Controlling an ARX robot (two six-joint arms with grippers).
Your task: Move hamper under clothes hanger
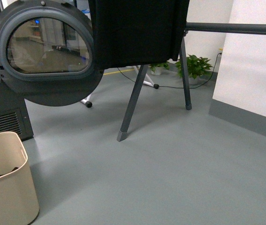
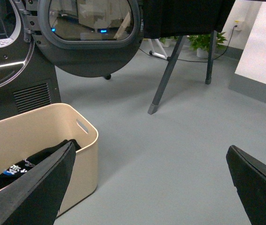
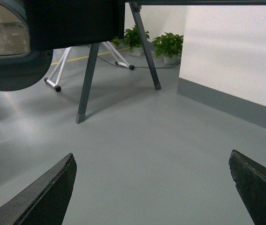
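While the tall dark grey metal clothes hanger [image 1: 132, 105], an A-frame rack with a black cloth [image 1: 137, 33] draping from its round bar, is standing well ahead of both grippers with bare grey floor [image 1: 170, 164] beneath it, the beige smooth plastic rectangular hamper [image 1: 6, 197] is sitting well apart from it, close beside the left gripper [image 2: 147, 187] and holding dark clothing [image 2: 25, 166]. That gripper is gaping wide, gripping nothing; the right gripper [image 3: 151, 192] is likewise spreading fully open and empty, pointing toward the rack's legs. Judging by this, the task is barely starting: grasping the hamper and sliding it under the bar are both remaining.
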